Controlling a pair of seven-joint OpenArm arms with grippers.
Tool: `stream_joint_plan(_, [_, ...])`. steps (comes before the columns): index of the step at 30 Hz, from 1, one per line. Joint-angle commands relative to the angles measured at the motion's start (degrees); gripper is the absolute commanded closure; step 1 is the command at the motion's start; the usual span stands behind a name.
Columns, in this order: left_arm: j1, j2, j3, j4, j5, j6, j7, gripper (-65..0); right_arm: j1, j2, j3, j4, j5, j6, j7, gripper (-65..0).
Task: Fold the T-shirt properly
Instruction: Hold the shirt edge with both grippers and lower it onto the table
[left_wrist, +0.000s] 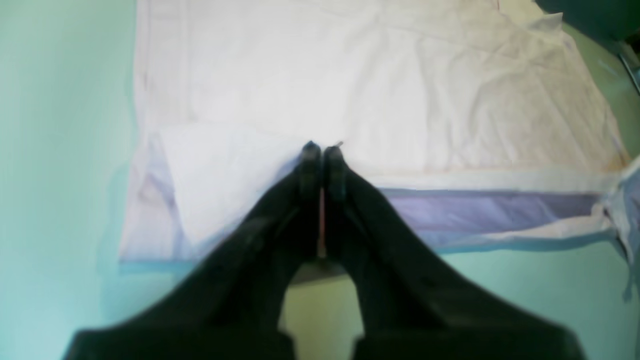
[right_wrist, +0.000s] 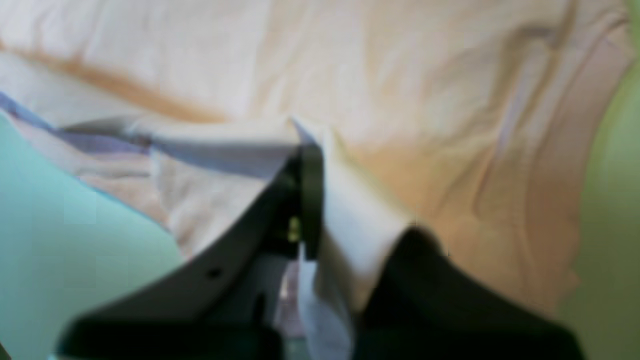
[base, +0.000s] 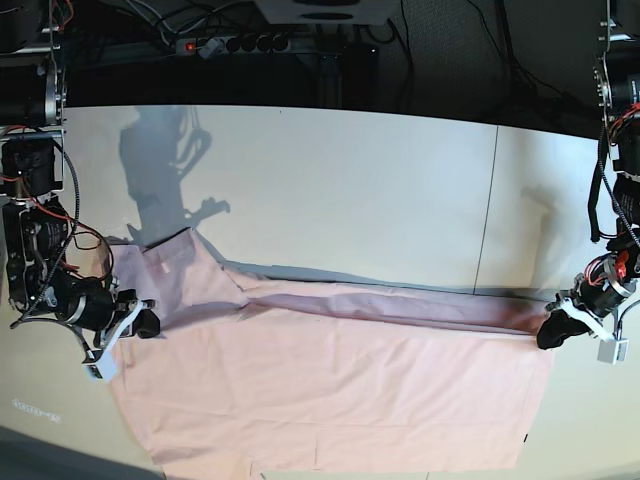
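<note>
Fingertips on both grippers are pinched together with pink cloth between them: the left gripper (left_wrist: 322, 150) clamps a thin edge of the T-shirt (base: 340, 385), and the right gripper (right_wrist: 312, 150) is closed on a folded lip of fabric that drapes over one finger. In the base view the T-shirt lies spread across the near half of the table (base: 350, 190), with its near edge running out of frame, and a raised ridge of doubled cloth runs between the two grip points, the left gripper (base: 558, 325) at the right end and the right gripper (base: 140, 322) at the left end. My read: a long edge is being carried over for a fold, roughly midway. To do it well, move both arms together at matched height and speed so the ridge stays straight and taut without stretching; the ridge already looks fairly taut near the left gripper. Carry the edge toward the near side until it lines up with the hem, lower it flat, then release both sides at once. Risk: a thin pinch slipping on the left gripper's side, or the lower layer dragging along and wrinkling. The print and the neck label aren't visible, so I can't tell which face is up.
</note>
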Motion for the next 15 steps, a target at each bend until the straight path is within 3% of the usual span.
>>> stream_joint_plan(1, [-1.73,-1.14,-0.37,0.74,-1.01,-0.07,-1.62,0.0,2.6,0.96,-0.46,0.72,0.07,3.17,1.88,0.0])
stream_joint_plan(10, [-1.7,-1.16,-0.35,0.74,0.07,-0.07,-2.16,0.0,7.34,0.61,-6.95,-0.9,-6.97,3.13,3.69,0.0])
stream_joint_plan(15, [-1.7,-1.16,-0.37,0.74,0.31,-0.07,-2.36,0.0,10.03,0.46,-11.19,-6.03,-8.07,2.97,7.89,0.0])
